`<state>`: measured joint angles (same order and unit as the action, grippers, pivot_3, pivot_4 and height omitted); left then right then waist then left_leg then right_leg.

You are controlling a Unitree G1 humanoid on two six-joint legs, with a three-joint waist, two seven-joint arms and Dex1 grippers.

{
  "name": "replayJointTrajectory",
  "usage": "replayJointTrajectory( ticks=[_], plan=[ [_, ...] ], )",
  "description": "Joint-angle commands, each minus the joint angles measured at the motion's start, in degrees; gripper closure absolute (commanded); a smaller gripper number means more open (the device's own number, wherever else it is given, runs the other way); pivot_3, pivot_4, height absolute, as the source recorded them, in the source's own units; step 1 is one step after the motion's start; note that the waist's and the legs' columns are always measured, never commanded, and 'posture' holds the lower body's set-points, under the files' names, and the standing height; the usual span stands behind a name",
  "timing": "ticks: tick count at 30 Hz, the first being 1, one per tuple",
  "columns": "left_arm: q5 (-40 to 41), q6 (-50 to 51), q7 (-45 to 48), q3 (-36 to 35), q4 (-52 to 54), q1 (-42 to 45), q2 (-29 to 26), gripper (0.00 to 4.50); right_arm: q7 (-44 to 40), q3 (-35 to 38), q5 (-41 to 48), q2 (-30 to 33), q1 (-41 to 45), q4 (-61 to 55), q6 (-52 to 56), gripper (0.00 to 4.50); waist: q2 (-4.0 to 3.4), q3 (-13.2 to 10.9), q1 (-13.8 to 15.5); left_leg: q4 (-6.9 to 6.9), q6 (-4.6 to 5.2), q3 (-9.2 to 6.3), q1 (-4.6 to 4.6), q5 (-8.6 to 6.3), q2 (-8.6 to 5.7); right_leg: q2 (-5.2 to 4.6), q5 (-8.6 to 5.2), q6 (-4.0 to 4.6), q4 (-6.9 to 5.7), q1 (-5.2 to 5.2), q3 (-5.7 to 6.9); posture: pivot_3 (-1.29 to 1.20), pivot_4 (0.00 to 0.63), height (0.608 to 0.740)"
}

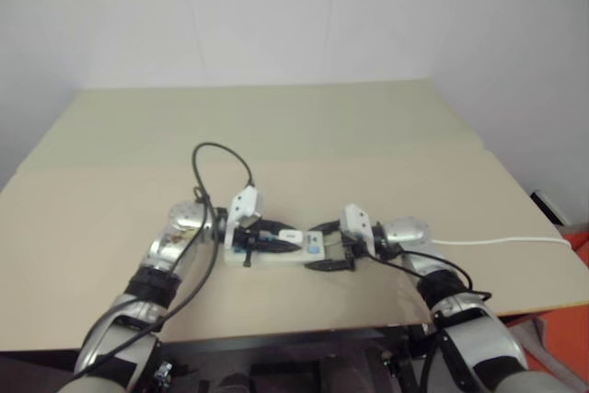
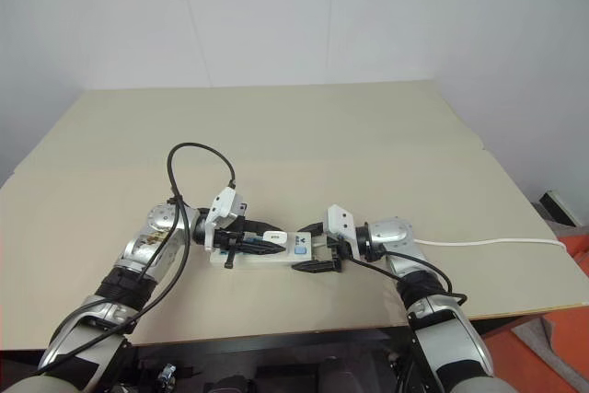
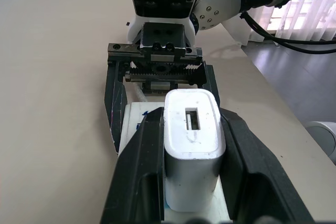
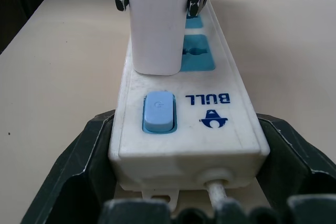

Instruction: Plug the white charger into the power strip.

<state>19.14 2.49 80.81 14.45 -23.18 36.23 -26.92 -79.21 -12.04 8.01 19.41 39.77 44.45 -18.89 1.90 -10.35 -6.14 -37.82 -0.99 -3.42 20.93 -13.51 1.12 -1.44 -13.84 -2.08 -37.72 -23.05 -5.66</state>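
Observation:
The power strip (image 4: 231, 124) lies flat on the table near its front edge, with a blue switch (image 4: 158, 111) at its cord end and blue socket faces beyond. My right gripper (image 4: 186, 129) is shut on that cord end, one black finger (image 4: 84, 150) against each side. My left gripper (image 3: 191, 124) is shut on the white charger (image 3: 191, 150) and holds it on the strip's top face just past the switch. The charger (image 4: 155, 22) touches the strip; its prongs are hidden. From the head, both grippers meet over the strip (image 1: 276, 258).
The strip's thin white cord (image 1: 497, 242) runs right across the tan table (image 1: 304, 135) to its right edge. A black cable loop (image 1: 221, 149) arches above my left wrist. An orange object (image 1: 575, 319) sits beyond the table's right corner.

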Motion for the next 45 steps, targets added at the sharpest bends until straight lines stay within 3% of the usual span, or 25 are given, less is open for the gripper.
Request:
replayJointTrajectory(
  ticks=[1,8,36,45],
  plan=[
    [-6.3,2.0,-1.1,2.7,-4.2,-2.9,-2.5,3.48,0.0,1.0,-0.4,1.7,0.4,-0.6,-0.4,1.08,0.0,0.0,0.0,0.0,0.0,0.0,0.0,0.0,0.0,0.0,0.0,0.0,0.0,0.0,0.0,0.0,0.15,0.74],
    [-6.3,6.4,-3.0,3.4,0.1,-4.8,-4.0,3.48,0.1,1.1,-0.4,1.6,0.6,-0.1,-0.5,1.08,0.01,0.1,0.2,0.0,0.0,0.0,0.0,0.0,0.0,0.0,-0.01,-0.01,0.02,0.01,-0.01,0.0,0.15,0.74],
    [-6.6,5.4,-3.5,5.1,1.1,-6.5,-4.8,3.48,0.3,1.1,-0.4,1.7,0.5,-0.4,-0.3,1.08,0.01,0.2,0.2,0.05,0.0,0.02,-0.03,0.0,0.02,0.01,-0.02,-0.03,0.09,0.01,-0.01,0.0,0.15,0.74],
    [-5.4,6.1,-2.9,2.9,2.6,-6.4,-3.9,0.62,0.4,1.0,-0.3,1.4,0.8,0.0,-0.2,1.08,-0.12,0.3,0.6,0.09,0.01,0.05,-0.04,-0.01,-0.01,-0.01,-0.06,-0.06,0.17,0.05,-0.04,0.0,0.15,0.74]
  ],
)
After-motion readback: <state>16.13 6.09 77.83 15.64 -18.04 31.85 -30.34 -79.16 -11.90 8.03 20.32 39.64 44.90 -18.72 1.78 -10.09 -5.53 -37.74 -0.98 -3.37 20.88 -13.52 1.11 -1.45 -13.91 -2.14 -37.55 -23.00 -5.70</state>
